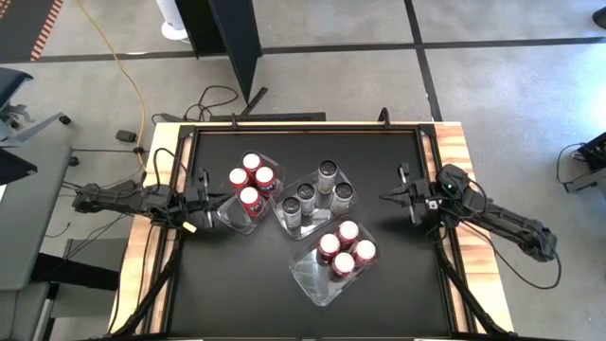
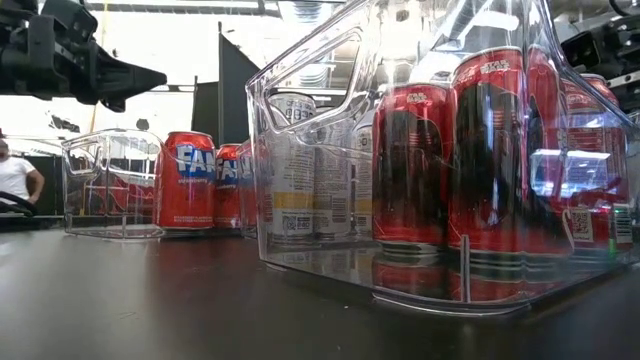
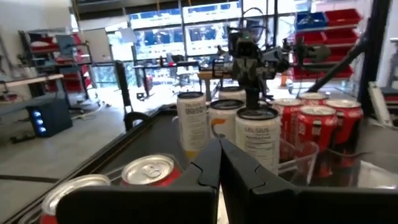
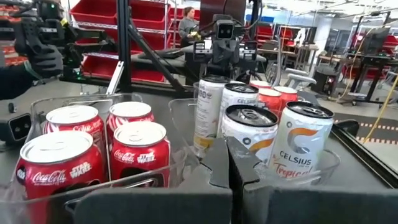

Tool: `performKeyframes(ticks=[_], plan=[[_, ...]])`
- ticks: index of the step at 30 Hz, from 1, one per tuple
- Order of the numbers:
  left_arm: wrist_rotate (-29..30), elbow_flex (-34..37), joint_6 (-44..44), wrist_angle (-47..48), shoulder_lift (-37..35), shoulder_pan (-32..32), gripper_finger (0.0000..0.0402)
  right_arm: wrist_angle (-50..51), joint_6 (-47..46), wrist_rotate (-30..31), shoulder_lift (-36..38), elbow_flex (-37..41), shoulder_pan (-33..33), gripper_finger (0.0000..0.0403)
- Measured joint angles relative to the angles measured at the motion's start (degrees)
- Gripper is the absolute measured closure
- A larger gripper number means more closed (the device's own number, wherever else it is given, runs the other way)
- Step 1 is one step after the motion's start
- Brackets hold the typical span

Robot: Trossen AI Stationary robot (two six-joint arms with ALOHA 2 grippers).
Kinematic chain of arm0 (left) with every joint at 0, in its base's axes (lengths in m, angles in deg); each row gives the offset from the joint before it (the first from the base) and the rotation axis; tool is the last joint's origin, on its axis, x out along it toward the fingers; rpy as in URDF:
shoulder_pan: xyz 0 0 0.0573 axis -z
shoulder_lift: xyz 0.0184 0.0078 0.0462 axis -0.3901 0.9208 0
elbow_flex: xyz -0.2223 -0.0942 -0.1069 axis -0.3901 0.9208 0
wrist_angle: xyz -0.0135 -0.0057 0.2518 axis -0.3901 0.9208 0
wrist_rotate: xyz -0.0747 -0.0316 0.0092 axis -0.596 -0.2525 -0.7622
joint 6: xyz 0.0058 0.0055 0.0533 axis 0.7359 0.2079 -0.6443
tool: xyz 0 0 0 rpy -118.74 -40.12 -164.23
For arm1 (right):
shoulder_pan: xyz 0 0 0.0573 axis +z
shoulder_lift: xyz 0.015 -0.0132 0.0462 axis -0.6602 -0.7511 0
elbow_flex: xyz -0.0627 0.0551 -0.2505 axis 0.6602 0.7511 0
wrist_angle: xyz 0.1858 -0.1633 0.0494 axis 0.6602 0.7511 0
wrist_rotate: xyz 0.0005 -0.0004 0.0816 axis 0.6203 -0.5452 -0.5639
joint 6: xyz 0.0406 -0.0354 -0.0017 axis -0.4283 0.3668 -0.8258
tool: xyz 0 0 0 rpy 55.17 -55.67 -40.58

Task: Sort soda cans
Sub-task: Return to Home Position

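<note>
Three clear trays stand on the black table top. The left tray (image 1: 230, 216) holds several red soda cans (image 1: 252, 183). Silver-grey cans (image 1: 317, 194) fill the middle tray (image 1: 284, 223), and more red cans (image 1: 345, 250) stand in the near tray (image 1: 312, 279). All cans stand upright on their bases. My left gripper (image 1: 210, 197) is shut and level just left of the left tray, with nothing between its fingers (image 3: 219, 149). My right gripper (image 1: 383, 197) is shut, level and bare (image 4: 227, 146), to the right of the middle tray and pointing at it.
Wooden strips (image 1: 456, 161) border the black mat on both sides. Bare mat lies at the near left (image 1: 227, 284) and along the far edge (image 1: 312, 142). A person (image 2: 12, 180) sits in the room beyond the table.
</note>
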Motion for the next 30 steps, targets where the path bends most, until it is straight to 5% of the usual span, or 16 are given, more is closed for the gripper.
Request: performKeyframes(ticks=[30], plan=[[-0.69,0.22,0.25,-0.06,0.02,0.02,0.0401,0.62,-0.83,0.52,-0.05,0.11,1.20,0.0373]])
